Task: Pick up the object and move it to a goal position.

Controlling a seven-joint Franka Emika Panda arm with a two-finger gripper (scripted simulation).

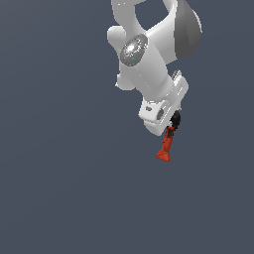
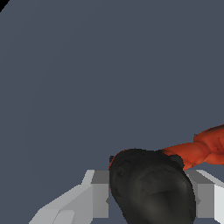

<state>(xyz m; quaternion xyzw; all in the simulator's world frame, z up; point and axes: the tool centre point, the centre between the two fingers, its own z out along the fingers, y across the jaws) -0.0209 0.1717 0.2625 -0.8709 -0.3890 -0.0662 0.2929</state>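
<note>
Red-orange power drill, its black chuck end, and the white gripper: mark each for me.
Red-orange power drill (image 1: pixel 165 147): exterior view, on its orange handle.
Black chuck end (image 2: pixel 151 190): wrist view, on the dark rounded body.
White gripper (image 2: pixel 148 201): wrist view, midway between its grey fingertips, on the drill.

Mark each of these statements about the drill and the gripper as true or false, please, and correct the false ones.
1. The drill is red-orange with a black part. True.
2. The gripper is open and away from the drill. False: in the wrist view its fingers sit on both sides of the drill's black part.
3. In the exterior view the drill extends beyond the gripper, toward the lower edge of the picture. True.
4. A second object lies beside the drill. False: only the drill and the arm show against the plain grey background.
</note>
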